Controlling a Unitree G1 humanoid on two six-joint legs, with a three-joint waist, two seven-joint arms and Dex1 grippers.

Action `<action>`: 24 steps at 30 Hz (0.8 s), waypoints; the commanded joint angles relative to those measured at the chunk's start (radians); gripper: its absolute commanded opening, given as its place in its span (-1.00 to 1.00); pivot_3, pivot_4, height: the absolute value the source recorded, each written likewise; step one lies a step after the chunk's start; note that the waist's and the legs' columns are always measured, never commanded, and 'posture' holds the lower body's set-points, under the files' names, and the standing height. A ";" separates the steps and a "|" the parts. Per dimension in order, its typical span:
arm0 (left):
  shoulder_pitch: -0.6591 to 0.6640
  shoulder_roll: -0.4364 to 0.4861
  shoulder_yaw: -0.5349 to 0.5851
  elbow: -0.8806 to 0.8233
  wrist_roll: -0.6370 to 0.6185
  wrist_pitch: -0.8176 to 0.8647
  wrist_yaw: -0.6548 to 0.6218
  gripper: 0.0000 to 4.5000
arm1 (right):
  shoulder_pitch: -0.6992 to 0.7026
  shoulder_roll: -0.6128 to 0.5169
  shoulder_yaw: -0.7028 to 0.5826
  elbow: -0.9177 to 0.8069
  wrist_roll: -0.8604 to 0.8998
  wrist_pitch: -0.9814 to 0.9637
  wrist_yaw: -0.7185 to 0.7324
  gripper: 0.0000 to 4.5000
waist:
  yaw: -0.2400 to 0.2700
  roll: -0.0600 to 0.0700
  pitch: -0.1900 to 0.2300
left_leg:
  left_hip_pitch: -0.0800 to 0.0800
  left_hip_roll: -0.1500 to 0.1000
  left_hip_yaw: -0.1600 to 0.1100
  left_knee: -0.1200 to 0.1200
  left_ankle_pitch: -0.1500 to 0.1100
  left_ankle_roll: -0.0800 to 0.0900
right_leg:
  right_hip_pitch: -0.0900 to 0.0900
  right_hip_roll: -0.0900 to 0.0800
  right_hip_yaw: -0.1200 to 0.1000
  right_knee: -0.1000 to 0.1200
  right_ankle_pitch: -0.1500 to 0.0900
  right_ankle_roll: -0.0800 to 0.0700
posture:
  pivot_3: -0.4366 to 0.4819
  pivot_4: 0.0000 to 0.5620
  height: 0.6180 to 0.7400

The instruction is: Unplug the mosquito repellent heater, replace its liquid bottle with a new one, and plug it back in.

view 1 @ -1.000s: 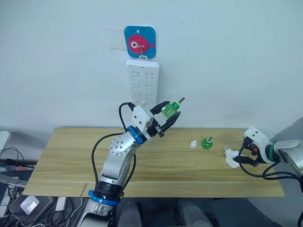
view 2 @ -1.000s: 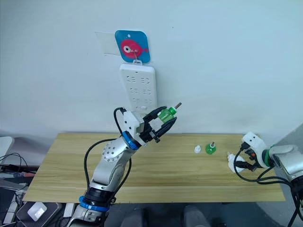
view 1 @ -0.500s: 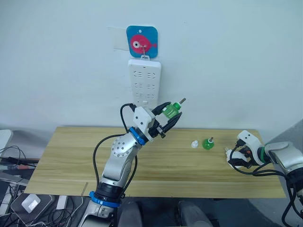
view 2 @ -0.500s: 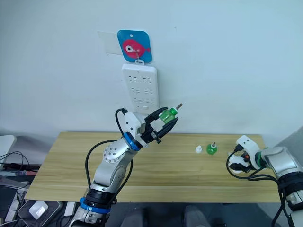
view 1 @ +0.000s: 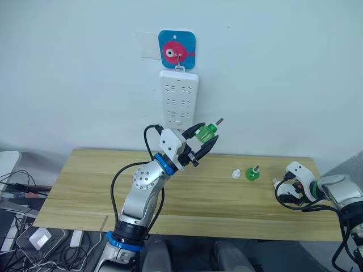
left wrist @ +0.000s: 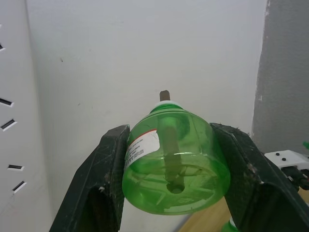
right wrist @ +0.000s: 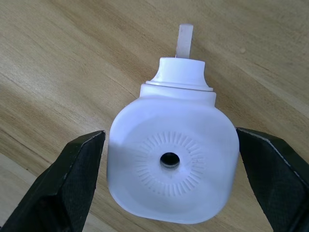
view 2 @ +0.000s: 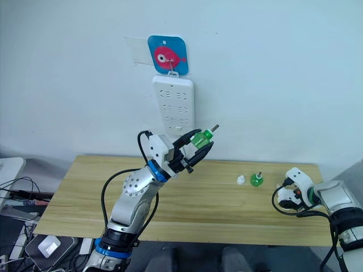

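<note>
My left gripper (view 1: 202,140) is raised above the table's middle, shut on a green liquid bottle (left wrist: 174,164) whose wick points up and right. The bottle (view 1: 205,132) hangs just below the white power strip (view 1: 179,97) on the wall. At the table's right end my right gripper (view 1: 288,189) is open around the mosquito repellent heater (right wrist: 174,166), a white rounded unit with a round vent hole in its face. The heater sits on the wood with a black finger on each side. A second green bottle (view 1: 252,173) stands on the table between the two arms.
A small white cap (view 1: 235,173) lies just left of the standing bottle. The wooden table (view 1: 91,187) runs along the wall. A blue plaque with a pink fish (view 1: 178,50) holds the power strip's hook. Cables and boxes (view 1: 34,238) lie on the floor at left.
The whole picture has shifted, so the camera moved. My right gripper has turned a little at the table's right end with the heater between its open fingers. The left arm keeps the bottle raised.
</note>
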 commanded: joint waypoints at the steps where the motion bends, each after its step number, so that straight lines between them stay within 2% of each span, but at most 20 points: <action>1: -0.001 -0.008 -0.013 -0.050 -0.004 -0.008 0.004 0.00 | -0.026 -0.001 -0.018 0.020 -0.018 -0.024 0.015 0.82 | 0.000 0.000 0.000 | 0.000 0.000 0.000 0.000 0.000 0.000 | 0.000 0.000 0.000 0.000 0.000 0.000 | -0.10 -0.39 1.00; 5: 0.002 -0.008 -0.018 -0.050 -0.004 -0.011 0.004 0.00 | -0.031 -0.003 -0.029 0.040 -0.025 -0.039 0.023 0.32 | 0.001 0.000 0.000 | 0.000 0.000 0.000 0.000 0.000 0.000 | 0.000 0.000 0.000 0.000 0.000 0.000 | -0.11 -0.41 1.00; 8: 0.006 -0.004 -0.026 -0.051 -0.008 -0.010 -0.003 0.00 | -0.021 -0.021 -0.057 0.009 0.005 -0.011 0.072 0.32 | 0.004 0.000 0.000 | 0.001 0.000 0.000 0.000 0.000 0.000 | 0.001 0.000 -0.001 0.000 0.000 0.000 | -0.11 -0.43 1.00; 11: 0.013 0.012 -0.030 -0.062 -0.035 0.013 -0.037 0.00 | 0.013 -0.098 -0.106 -0.126 0.114 0.130 0.228 0.32 | 0.008 0.002 0.000 | 0.000 0.000 0.000 0.000 0.000 0.000 | 0.001 0.000 -0.001 -0.001 0.000 0.000 | -0.13 -0.44 1.00; 14: 0.024 0.044 -0.028 -0.090 -0.144 0.121 -0.121 0.00 | 0.028 -0.211 -0.203 -0.310 0.352 0.404 0.434 0.32 | 0.008 0.007 0.002 | 0.000 -0.001 0.000 0.000 0.000 0.000 | 0.001 -0.001 -0.001 -0.002 0.000 0.000 | -0.17 -0.45 1.00; 16: 0.024 0.072 -0.021 -0.110 -0.238 0.228 -0.175 0.00 | -0.020 -0.248 -0.302 -0.367 0.516 0.624 0.486 0.32 | 0.003 0.007 0.002 | 0.000 -0.001 0.000 0.000 0.000 0.000 | 0.002 -0.001 -0.001 -0.002 0.000 0.000 | -0.18 -0.46 1.00; 18: 0.014 0.105 -0.002 -0.124 -0.343 0.353 -0.219 0.00 | -0.095 -0.237 -0.402 -0.367 0.624 0.816 0.462 0.32 | -0.010 0.007 0.002 | 0.001 -0.001 -0.001 0.000 0.000 0.000 | 0.002 -0.001 -0.001 -0.001 0.000 0.000 | -0.22 -0.46 1.00; 20: 0.003 0.125 0.012 -0.130 -0.397 0.423 -0.239 0.00 | -0.131 -0.220 -0.461 -0.368 0.674 0.922 0.422 0.32 | -0.017 0.006 0.002 | 0.002 -0.001 -0.002 0.000 -0.002 0.004 | 0.004 -0.001 -0.002 -0.001 0.000 0.000 | -0.24 -0.46 1.00; 24: -0.048 0.172 0.027 -0.132 -0.523 0.577 -0.308 0.00 | -0.151 -0.185 -0.535 -0.433 0.867 1.019 0.309 0.32 | -0.019 0.004 0.003 | -0.001 -0.002 -0.005 0.000 -0.003 0.004 | 0.003 -0.001 -0.003 -0.005 0.000 0.000 | -0.30 -0.45 1.00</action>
